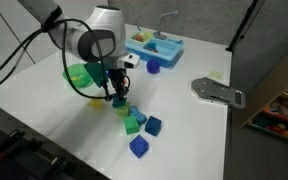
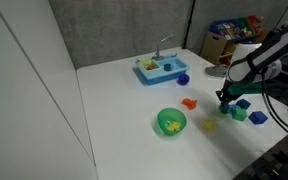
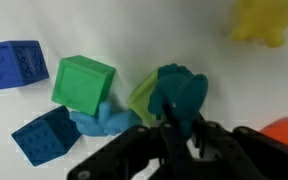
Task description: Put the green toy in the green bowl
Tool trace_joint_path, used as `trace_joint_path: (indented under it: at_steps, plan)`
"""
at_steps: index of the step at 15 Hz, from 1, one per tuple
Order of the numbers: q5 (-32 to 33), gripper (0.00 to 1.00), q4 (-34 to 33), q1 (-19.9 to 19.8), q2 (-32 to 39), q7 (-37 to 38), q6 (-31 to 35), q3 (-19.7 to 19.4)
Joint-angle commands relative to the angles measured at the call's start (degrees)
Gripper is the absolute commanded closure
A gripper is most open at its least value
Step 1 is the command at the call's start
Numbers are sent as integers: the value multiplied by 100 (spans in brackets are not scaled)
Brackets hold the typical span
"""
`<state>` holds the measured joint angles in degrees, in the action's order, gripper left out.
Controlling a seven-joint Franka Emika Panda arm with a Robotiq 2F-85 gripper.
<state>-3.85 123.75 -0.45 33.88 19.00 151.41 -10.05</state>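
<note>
The white bench (image 1: 194,125) carries everything, and the arm (image 1: 92,40) reaches over it from one side edge, bent down toward the middle. The blue tray (image 1: 154,46) stands by the far edge near the wall, and a grey flat object (image 1: 216,91) lies at the opposite side edge. The green bowl (image 2: 171,122) sits on open bench toward the middle, apart from the blocks, with nothing between it and them in an exterior view except a small yellow toy (image 2: 209,126) and an orange piece (image 2: 189,103). The blocks crowd together toward the bench's near edge in an exterior view (image 1: 139,130). In the wrist view the bright green cube (image 3: 84,83) stands tilted, a blue cube (image 3: 14,67) sits off to its side, a dark blue cube (image 3: 46,137) lies below it, and a light blue piece (image 3: 104,121) lies between them. The yellow-green block (image 3: 142,97) lies below the green toy (image 3: 180,90), partly hidden by it. The gripper (image 3: 176,128) is above the bench, over these blocks, its fingers drawn narrow, and it appears to pinch the green toy's near end between its tips.
</note>
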Motion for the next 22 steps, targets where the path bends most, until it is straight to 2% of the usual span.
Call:
trace_joint_path:
  at_steps: [1, 7, 12, 14, 15, 16, 20, 21, 22]
  plan:
    - [259, 96, 124, 360, -342, 170, -171, -130]
    - [587, 95, 294, 757, -960, 307, -325, -118]
    - [781, 95, 400, 787, -1583, 286, -670, 7]
    - [820, 95, 490, 688, -1728, 218, -709, 45]
    - [742, 95, 264, 653, -1441, 214, -624, 126]
    - [747, 87, 291, 640, -1497, 213, -635, 136]
    - [739, 87, 291, 627, -1434, 208, -633, 166]
    - [845, 95, 278, 676, -1419, 275, -645, 128]
    - [949, 95, 255, 755, -1426, 328, -671, 129]
